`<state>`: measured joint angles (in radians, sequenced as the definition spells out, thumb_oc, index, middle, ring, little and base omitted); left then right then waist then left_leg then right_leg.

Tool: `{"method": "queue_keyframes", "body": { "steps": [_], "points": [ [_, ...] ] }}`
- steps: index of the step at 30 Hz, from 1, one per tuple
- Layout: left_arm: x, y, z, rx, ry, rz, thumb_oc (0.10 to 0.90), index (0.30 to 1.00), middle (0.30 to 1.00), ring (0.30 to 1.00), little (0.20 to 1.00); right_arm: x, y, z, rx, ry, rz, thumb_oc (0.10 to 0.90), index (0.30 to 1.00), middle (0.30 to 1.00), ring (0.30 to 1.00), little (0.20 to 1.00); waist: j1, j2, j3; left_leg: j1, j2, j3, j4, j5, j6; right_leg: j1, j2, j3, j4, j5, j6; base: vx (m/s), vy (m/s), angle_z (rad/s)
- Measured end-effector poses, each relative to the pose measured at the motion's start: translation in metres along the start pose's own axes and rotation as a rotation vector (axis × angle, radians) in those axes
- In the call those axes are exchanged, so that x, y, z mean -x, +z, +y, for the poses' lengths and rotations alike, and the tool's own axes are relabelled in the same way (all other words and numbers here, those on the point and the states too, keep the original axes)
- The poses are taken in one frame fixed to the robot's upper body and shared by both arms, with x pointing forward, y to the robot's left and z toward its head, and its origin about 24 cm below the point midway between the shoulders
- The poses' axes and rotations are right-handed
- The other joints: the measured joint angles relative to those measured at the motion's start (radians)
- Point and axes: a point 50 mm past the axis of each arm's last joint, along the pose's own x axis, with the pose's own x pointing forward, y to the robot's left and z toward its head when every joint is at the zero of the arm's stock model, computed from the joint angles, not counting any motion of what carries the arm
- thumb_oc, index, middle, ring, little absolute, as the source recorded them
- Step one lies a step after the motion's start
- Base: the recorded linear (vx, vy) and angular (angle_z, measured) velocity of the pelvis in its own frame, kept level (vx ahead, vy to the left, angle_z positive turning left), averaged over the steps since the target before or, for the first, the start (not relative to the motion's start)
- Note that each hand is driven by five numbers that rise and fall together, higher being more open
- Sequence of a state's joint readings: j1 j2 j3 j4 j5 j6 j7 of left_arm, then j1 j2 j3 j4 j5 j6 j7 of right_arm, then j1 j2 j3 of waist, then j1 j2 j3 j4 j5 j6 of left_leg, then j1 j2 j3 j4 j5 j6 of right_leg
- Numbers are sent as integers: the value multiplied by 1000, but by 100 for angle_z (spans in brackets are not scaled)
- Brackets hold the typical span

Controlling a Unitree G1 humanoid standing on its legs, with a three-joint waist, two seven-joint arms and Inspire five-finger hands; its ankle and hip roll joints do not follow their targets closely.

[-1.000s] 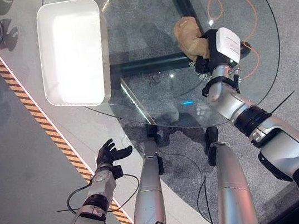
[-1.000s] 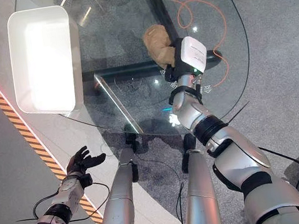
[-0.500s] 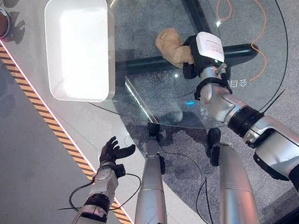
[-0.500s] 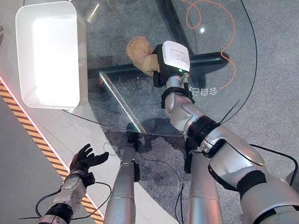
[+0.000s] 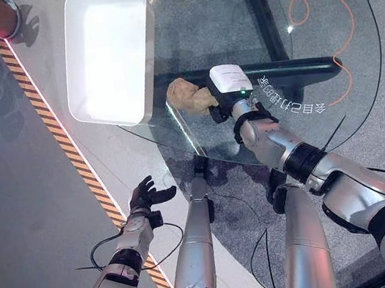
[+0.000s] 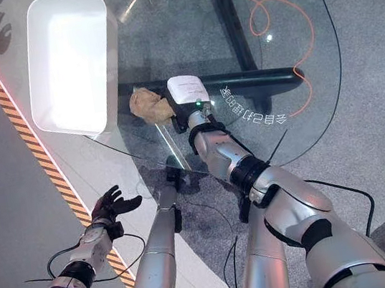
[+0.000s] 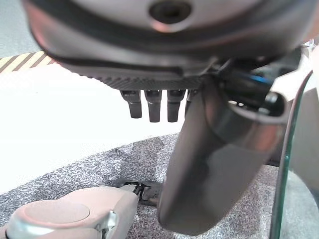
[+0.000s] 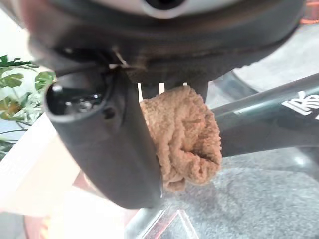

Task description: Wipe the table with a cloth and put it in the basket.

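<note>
On glass table (image 5: 233, 29), right hand (image 5: 223, 96) clutching bunched tan cloth (image 5: 187, 95), bulk toward white basket (image 5: 110, 51), left hand (image 5: 144, 197) relaxed.

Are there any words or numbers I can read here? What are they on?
White writing on the glass table, beside the right hand: upside down, too blurred to read.
White letters against the dark bar: cut off, unreadable.
Basket and cloth: no writing.
</note>
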<state>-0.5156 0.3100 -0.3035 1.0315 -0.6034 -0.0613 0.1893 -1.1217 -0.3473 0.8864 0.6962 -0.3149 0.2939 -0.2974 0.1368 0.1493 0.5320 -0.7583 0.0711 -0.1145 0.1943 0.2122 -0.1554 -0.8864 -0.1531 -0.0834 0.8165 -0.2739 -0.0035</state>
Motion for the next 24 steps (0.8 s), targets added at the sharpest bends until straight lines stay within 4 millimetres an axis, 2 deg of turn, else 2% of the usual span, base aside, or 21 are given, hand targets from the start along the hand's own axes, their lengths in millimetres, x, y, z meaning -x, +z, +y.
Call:
{"method": "queue_keyframes", "body": {
  "steps": [16, 18, 24],
  "points": [
    [0, 3, -3, -7, -11, -6, 800, 900, 900, 900, 900, 6, 13, 15, 53, 122, -112, 100, 300, 300, 300, 200, -1, 0, 0, -8, 1, -14, 1, -5, 11, 0, -2, -17, 2, -5, -8, 2, -6, 1],
    [0, 4, -3, -7, -10, -6, 800, 900, 900, 900, 900, 6, 13, 15, 57, 122, -115, 100, 300, 300, 300, 200, -1, 0, 0, -9, -1, -14, 3, 5, -2, 0, -5, -18, 3, -5, -7, 4, -5, 2],
    [0, 3, -3, -8, -10, -5, 800, 900, 900, 900, 900, 6, 13, 14, 75, 112, -119, 100, 300, 300, 300, 200, -1, 0, 0, -9, -1, -17, 9, 4, -1, 0, -5, -19, 14, -9, -7, 0, 0, 0]
  ]
}}
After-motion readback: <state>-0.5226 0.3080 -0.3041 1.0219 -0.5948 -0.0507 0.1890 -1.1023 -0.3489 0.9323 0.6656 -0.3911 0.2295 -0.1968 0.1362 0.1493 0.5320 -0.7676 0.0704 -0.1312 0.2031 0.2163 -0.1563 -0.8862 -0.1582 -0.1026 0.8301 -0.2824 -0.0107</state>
